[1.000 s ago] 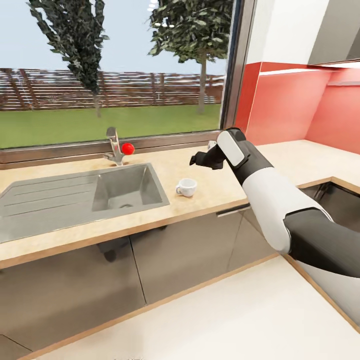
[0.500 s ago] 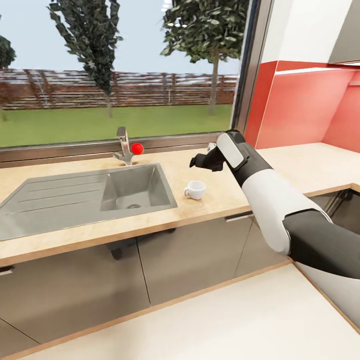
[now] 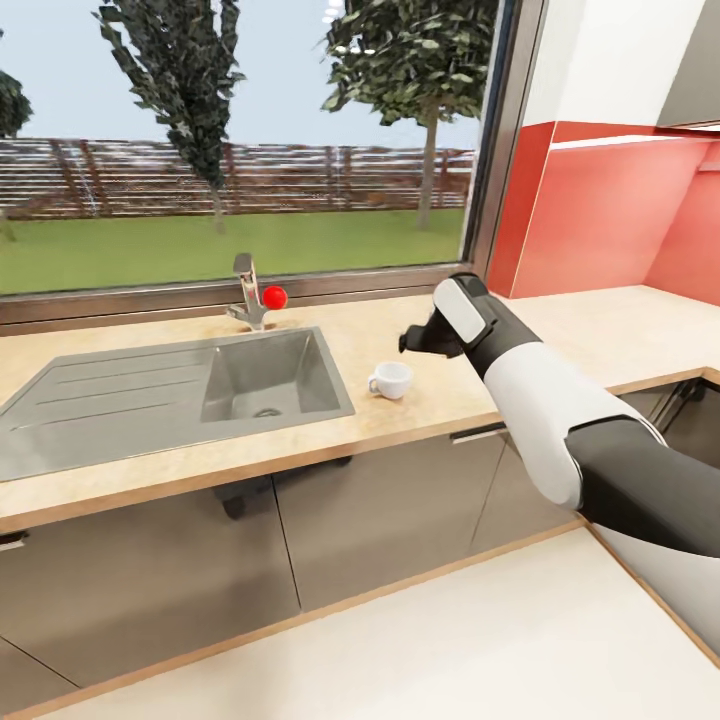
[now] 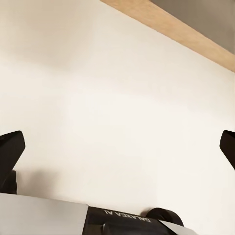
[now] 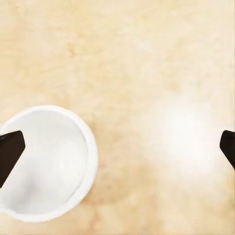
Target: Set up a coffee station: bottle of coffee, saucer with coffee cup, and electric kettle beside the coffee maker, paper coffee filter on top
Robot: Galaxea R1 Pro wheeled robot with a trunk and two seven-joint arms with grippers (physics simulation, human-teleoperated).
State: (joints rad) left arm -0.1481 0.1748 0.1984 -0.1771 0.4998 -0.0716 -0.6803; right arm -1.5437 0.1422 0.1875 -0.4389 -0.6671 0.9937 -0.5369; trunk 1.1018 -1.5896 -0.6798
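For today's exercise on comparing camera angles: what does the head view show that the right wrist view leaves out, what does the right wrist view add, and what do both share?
Head view alone: the sink, the tap with its red knob, the window, the red wall, and the right hand hovering beside the coffee cup.

Right wrist view alone: a straight-down look into the cup's empty white interior, with the open fingertips far apart.

Both share: the cup standing on the bare kitchen countertop.

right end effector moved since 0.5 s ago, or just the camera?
Yes. The sink and coffee cup hold their places in the head view, so the camera is still; the right end effector has dropped and shifted right, closer above the cup.
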